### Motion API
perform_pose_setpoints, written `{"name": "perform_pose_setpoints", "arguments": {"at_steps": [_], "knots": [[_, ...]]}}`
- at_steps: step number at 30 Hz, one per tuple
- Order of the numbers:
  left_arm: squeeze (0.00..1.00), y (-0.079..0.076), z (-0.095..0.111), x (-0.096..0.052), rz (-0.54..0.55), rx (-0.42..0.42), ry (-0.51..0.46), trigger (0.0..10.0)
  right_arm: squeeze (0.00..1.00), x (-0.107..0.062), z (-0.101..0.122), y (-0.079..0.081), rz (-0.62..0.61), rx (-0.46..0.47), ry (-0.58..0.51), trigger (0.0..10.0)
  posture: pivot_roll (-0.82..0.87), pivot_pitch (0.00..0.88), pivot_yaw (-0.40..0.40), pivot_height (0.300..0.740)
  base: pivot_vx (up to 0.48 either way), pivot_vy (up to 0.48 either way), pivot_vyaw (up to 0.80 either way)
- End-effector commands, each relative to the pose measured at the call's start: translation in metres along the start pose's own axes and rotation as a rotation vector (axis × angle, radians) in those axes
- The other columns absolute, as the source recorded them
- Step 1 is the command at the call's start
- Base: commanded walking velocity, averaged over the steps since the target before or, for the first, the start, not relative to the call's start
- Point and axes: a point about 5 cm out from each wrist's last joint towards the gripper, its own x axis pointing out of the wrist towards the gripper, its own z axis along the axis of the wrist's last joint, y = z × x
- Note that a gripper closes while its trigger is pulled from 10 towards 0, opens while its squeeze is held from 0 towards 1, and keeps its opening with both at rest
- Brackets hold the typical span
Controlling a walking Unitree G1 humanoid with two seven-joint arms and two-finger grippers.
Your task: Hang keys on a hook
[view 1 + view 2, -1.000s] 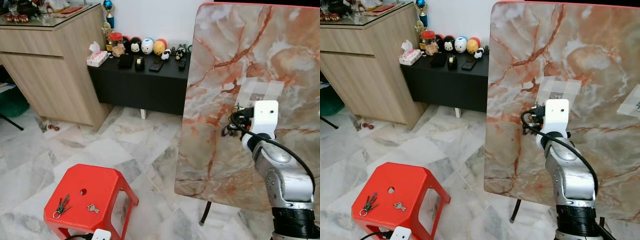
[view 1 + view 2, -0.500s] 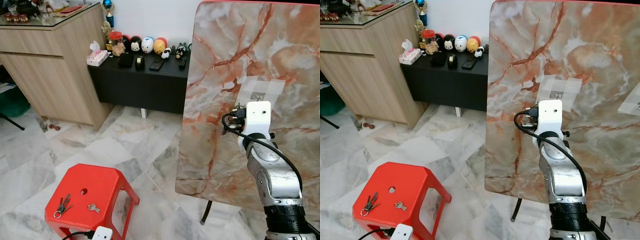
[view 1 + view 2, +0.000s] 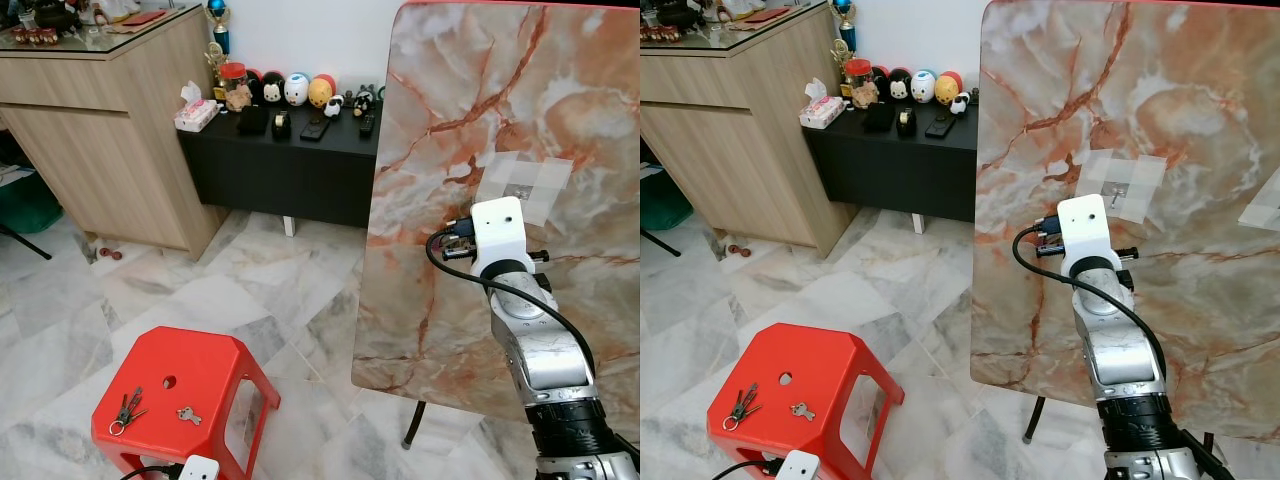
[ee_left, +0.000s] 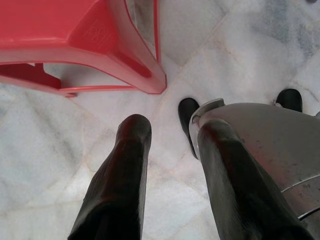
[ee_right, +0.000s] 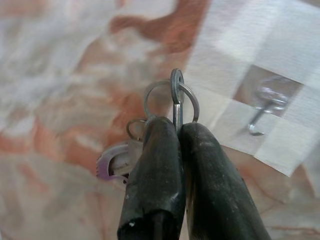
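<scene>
Right gripper (image 5: 177, 132) clamps silver key ring with keys (image 5: 172, 102), held near the small metal hook (image 5: 265, 107) taped on upright marble-patterned board (image 3: 480, 100). Left gripper (image 4: 170, 150) open above floor.

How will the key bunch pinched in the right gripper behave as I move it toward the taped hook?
The key bunch is probably loose, not stiff: the right gripper pinches one thin key blade, while the rings hang free and may swing. Smooth metal edge-on between the fingers could twist or slip. The hook looks small and held by tape, so a hard push might loosen it.
</scene>
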Motion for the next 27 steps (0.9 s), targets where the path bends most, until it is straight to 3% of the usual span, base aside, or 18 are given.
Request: {"name": "perform_pose_setpoints", "arguments": {"at_steps": [1, 5, 8, 27], "knots": [[0.00, 0.001, -0.005, -0.001, -0.003, 0.015, 0.016, 10.0, 0.00, 0.003, 0.011, -0.008, -0.044, 0.063, -0.046, 10.0, 0.00, 0.000, 0.027, 0.740, 0.000, 0.000, 0.00], [0.00, 0.000, -0.003, -0.001, -0.003, 0.019, 0.013, 10.0, 0.00, 0.004, 0.011, -0.023, -0.163, 0.168, -0.046, 10.0, 0.00, 0.000, 0.028, 0.740, 0.000, 0.000, 0.00], [0.00, -0.001, -0.003, 0.000, -0.003, 0.020, 0.012, 10.0, 0.00, 0.004, 0.008, -0.025, -0.174, 0.213, -0.035, 10.0, 0.00, 0.000, 0.029, 0.740, 0.000, 0.000, 0.00], [0.00, -0.002, -0.002, 0.000, -0.003, 0.023, 0.004, 10.0, 0.00, 0.002, 0.004, -0.015, -0.125, 0.223, -0.017, 10.0, 0.00, 0.000, 0.029, 0.740, 0.000, 0.000, 0.00]]}}
